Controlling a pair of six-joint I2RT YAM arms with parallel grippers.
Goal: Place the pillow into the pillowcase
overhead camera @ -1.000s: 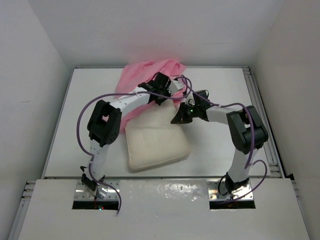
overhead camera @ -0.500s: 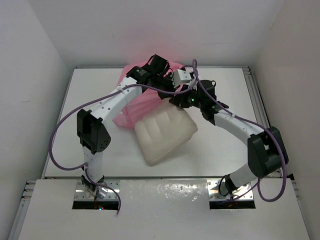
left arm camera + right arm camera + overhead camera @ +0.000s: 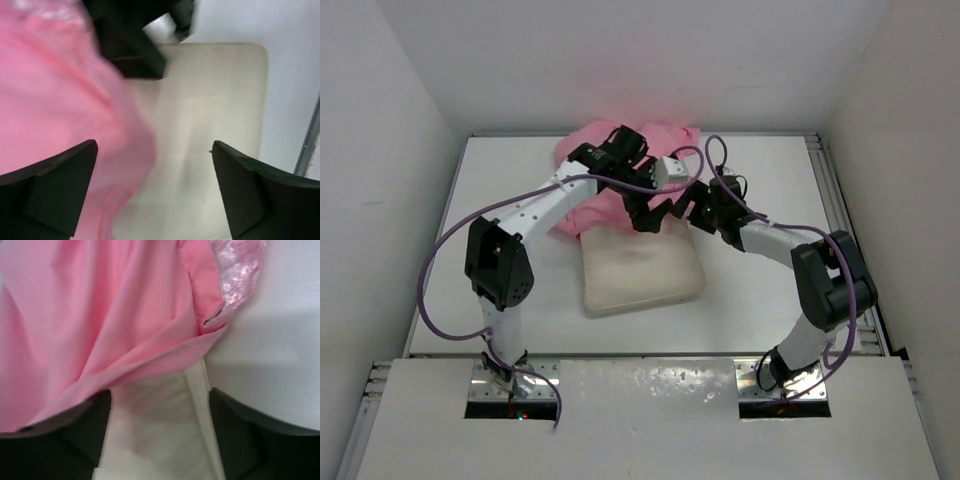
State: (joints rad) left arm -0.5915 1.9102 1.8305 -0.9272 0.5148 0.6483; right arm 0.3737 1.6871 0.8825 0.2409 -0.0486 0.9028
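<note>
Far-centre on table (image 3: 770, 290), pillowcase (image 3: 582, 145) drapes far end of pillow (image 3: 640, 270); left gripper (image 3: 154, 150), right gripper (image 3: 160, 395) above, jaws apart, gripping nothing.

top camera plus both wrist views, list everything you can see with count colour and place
pillow: one, cream-white, flat mid-table, its far end under the pink fabric's edge
pillowcase: one, shiny pink, bunched at the table's far edge
table: one, white, walled on three sides
cables: purple, looping along both arms
left arm: one, white with black joints, reaching over the pillowcase
right arm: one, same colours, reaching to the pillow's far end
left tool: black fingers open, above pillow and pillowcase
right tool: black fingers open, either side of the pillow where the fabric overlaps it
</note>
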